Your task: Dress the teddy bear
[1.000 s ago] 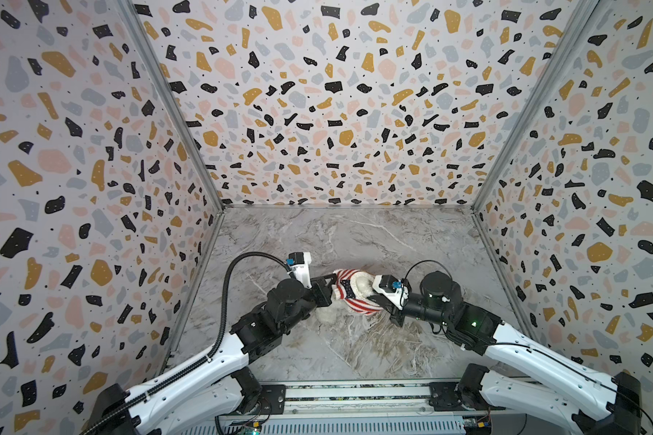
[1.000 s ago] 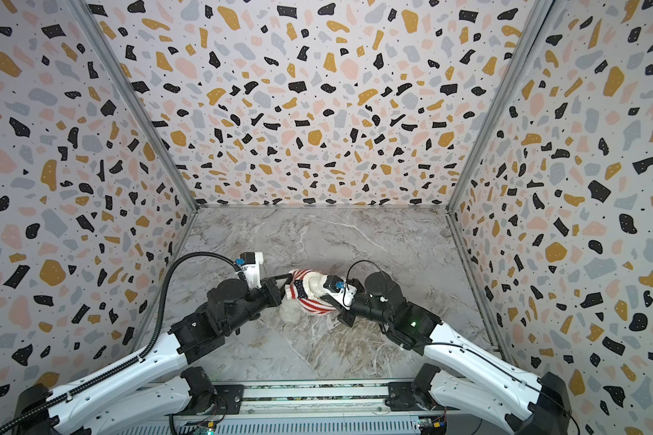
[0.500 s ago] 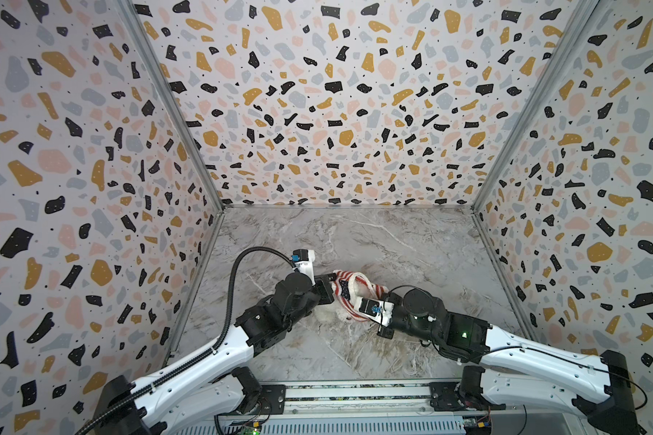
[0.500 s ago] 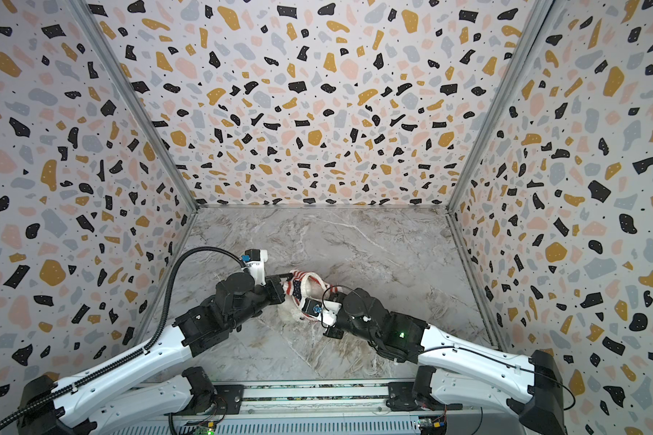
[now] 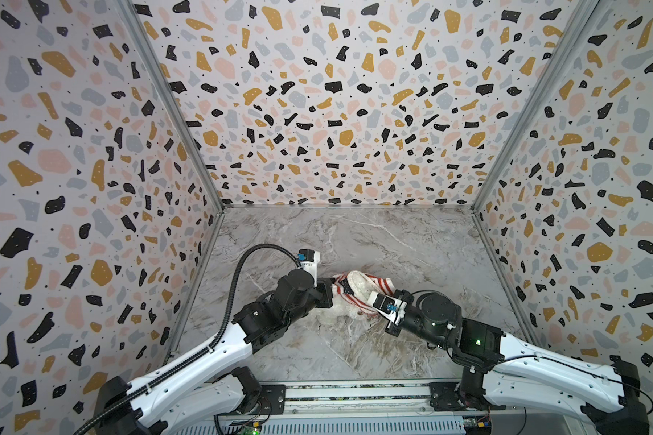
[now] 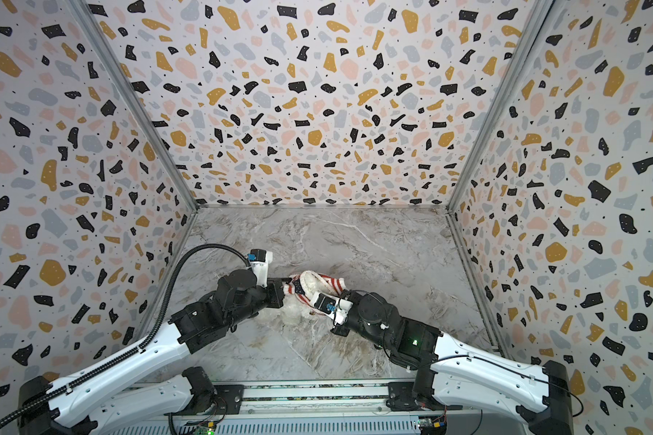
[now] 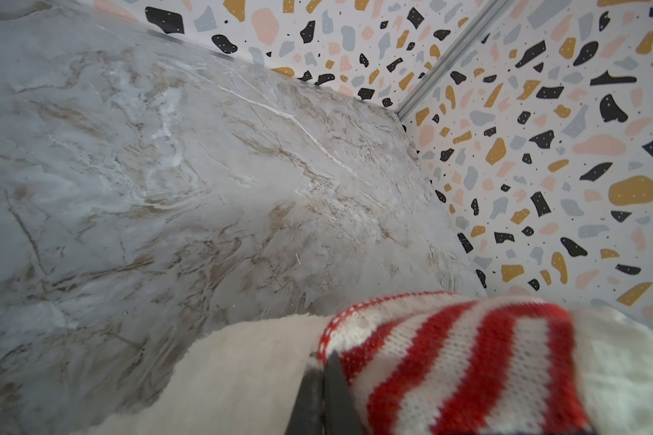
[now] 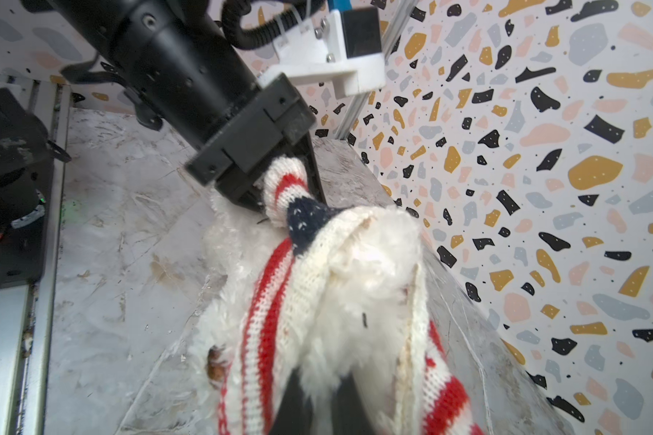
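- Red-and-white striped knit top (image 8: 268, 301) fills the right wrist view. There the right gripper (image 8: 323, 384) is pinched almost closed on the top's near hem, with white fluff bunched between its fingers. In both top views the camera mount hides those tips.
- The teddy bear (image 5: 356, 280) lies mid-table on the marble tabletop (image 5: 355, 357), partly inside the top. Its face is hidden, so I cannot tell which end is in.
- The left gripper (image 7: 322, 391), reaching from the left, is clamped tight on the top's left edge. The right wrist view and both top views show the navy starred patch (image 8: 308, 218) beside it.
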`<state>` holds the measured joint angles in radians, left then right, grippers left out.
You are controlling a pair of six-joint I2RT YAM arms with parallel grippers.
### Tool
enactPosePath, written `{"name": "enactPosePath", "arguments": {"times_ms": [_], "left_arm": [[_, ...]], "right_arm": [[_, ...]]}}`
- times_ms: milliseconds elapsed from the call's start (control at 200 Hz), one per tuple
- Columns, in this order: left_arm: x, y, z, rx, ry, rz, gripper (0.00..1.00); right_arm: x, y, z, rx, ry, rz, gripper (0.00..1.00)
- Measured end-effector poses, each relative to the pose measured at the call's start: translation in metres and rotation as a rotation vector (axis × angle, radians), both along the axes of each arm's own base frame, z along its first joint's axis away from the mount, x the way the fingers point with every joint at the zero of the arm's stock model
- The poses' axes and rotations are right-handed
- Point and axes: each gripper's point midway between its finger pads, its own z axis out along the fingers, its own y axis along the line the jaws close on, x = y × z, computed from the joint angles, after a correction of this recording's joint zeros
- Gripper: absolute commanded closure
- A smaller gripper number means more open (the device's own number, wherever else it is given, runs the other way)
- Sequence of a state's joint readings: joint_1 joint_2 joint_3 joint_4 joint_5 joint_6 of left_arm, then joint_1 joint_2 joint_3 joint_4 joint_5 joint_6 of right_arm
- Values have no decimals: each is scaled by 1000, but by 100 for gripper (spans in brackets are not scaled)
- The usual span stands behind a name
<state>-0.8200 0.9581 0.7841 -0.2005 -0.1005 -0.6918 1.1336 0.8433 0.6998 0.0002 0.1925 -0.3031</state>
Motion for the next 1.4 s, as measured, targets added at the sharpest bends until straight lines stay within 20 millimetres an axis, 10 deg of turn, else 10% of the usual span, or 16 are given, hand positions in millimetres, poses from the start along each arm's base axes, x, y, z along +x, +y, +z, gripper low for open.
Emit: {"name": "enactPosePath", "arguments": {"times_ms": [100,285,526,681,971,1402], "left_arm": [[-3,-5,10,18,-29,-54,100],[-2,-7,24,34,-84,-82,48],[1,-1,47,-2,-164,-53,21],[-7,2,61,-121,-227,-57,30],[-25,-40,7,-266,-119,-166,40],[-29,-87,-11,-392,-67,-210,59]], "right_arm": [[12,-1,-2,7,32,-51,100],[32,-2,-4,43,128,-128,100],[57,-15,4,193,325,-226,100],[69,-17,-2,298,483,-288,100],[81,-17,-15,472,700,-397,100],[86,-39,-39,647,795,-548,100]]}}
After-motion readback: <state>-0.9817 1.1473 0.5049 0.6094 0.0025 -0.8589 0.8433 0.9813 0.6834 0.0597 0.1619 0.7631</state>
